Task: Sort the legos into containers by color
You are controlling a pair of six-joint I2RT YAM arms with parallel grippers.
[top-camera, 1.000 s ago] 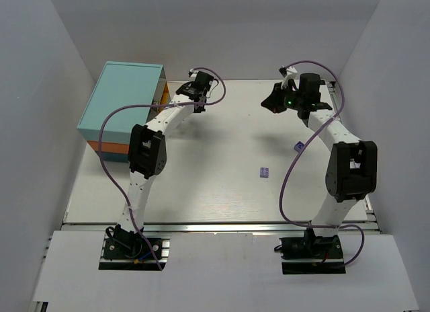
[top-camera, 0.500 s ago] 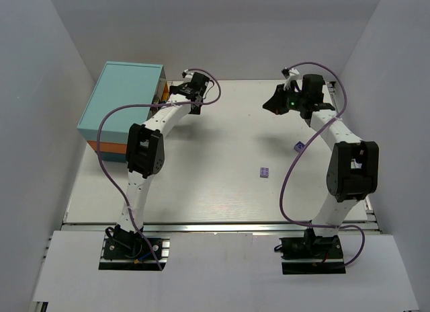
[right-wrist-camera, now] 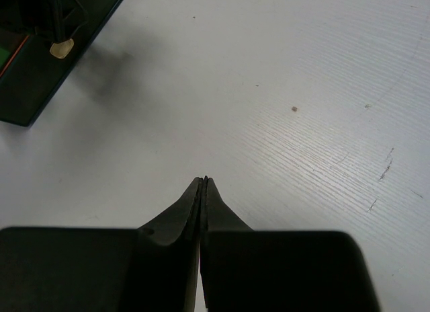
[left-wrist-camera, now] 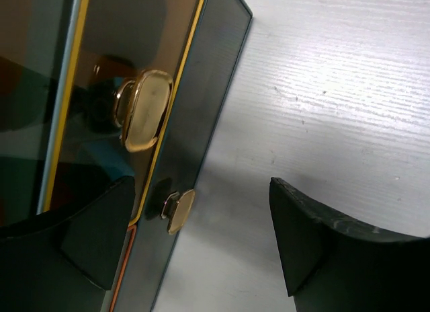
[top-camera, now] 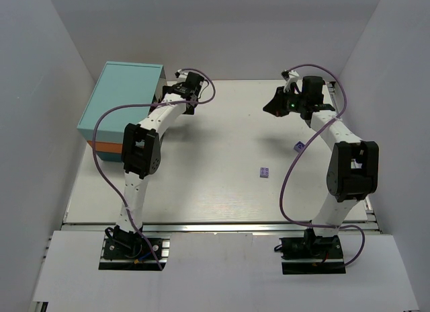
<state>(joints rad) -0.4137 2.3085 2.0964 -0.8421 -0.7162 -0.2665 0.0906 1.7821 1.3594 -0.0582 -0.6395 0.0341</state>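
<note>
Two pale purple legos lie on the white table, one (top-camera: 265, 171) near the middle and one (top-camera: 298, 146) beside the right arm. The containers are drawers in the teal-topped cabinet (top-camera: 124, 100) at the back left. My left gripper (top-camera: 167, 92) is open right at the cabinet's front. In the left wrist view its fingers (left-wrist-camera: 322, 251) straddle a small gold knob (left-wrist-camera: 178, 210), with a larger knob (left-wrist-camera: 144, 110) on the amber drawer front (left-wrist-camera: 101, 70) above. My right gripper (top-camera: 267, 107) hovers at the back right, shut and empty (right-wrist-camera: 203, 182).
White walls close in the table on the left, back and right. The cabinet's corner (right-wrist-camera: 40, 76) with a knob (right-wrist-camera: 62, 48) shows far off in the right wrist view. Purple cables loop over both arms.
My left gripper has opened and swung left, closer to the cabinet's front. The right arm has hardly moved. Both purple legos lie where they were.
</note>
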